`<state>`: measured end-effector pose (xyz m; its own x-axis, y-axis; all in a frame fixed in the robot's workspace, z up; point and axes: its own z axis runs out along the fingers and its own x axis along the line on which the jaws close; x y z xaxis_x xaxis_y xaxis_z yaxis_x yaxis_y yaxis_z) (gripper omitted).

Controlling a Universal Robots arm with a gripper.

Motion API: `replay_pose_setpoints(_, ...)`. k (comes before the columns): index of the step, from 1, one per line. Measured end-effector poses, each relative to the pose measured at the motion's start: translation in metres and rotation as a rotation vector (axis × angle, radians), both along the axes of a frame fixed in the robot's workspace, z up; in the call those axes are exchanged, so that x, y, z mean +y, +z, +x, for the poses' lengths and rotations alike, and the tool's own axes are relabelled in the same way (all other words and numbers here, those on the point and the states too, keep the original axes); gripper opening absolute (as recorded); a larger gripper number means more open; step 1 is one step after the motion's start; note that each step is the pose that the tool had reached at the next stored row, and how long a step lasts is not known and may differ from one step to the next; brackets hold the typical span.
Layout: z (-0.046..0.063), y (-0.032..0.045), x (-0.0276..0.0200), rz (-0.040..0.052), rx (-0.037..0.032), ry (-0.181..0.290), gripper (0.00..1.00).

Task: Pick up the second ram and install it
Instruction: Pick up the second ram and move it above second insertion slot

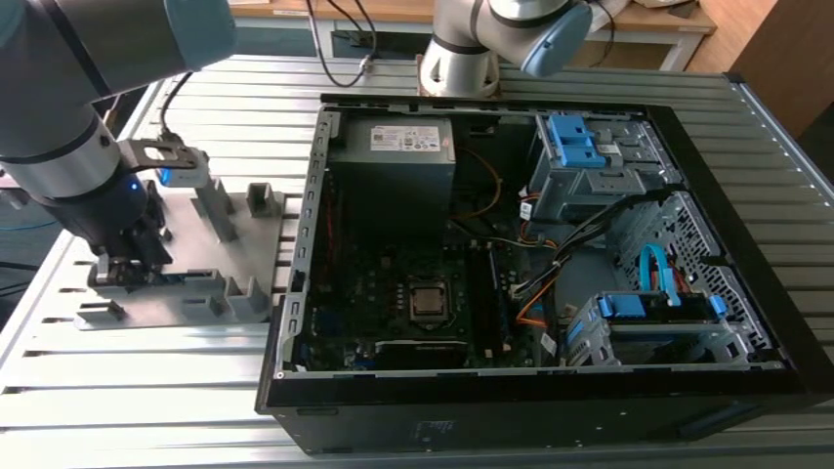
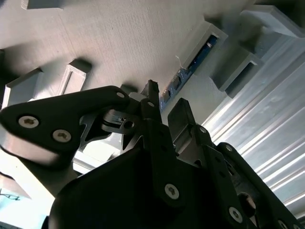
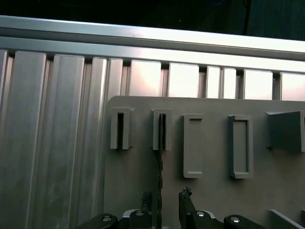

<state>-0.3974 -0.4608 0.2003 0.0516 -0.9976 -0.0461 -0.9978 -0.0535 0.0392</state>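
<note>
The second ram stands on edge in a slot of the gray holder tray, seen as a thin dark strip. Its bluish edge shows in the second wrist view, running toward the fingers. My gripper is low over the tray, open, with one finger on each side of the ram and a gap to each. In the exterior view the gripper sits at the near end of the tray, on that view's left. The gripper holds nothing.
An open computer case lies to the exterior view's right of the tray, motherboard facing up, with cables and blue drive bays inside. A second arm's base stands behind it. Upright tray blocks rise near my arm. The table is slatted aluminium.
</note>
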Motion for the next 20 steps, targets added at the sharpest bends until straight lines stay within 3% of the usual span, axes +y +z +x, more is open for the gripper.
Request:
replay_pose_setpoints(5,0.0000,-0.0088,0.0000,0.0001,0.0002,0.000,0.36)
replay_pose_setpoints(13,0.0000,-0.0089,-0.0001,0.0000,0.0004,0.000,0.34)
replay_pose_setpoints(15,0.0000,-0.0090,-0.0001,0.0000,0.0004,0.000,0.22)
replay_pose_setpoints(17,0.0000,-0.0090,-0.0001,0.0001,0.0004,0.000,0.16)
replay_pose_setpoints(20,0.0000,-0.0090,-0.0001,0.0000,0.0004,0.000,0.14)
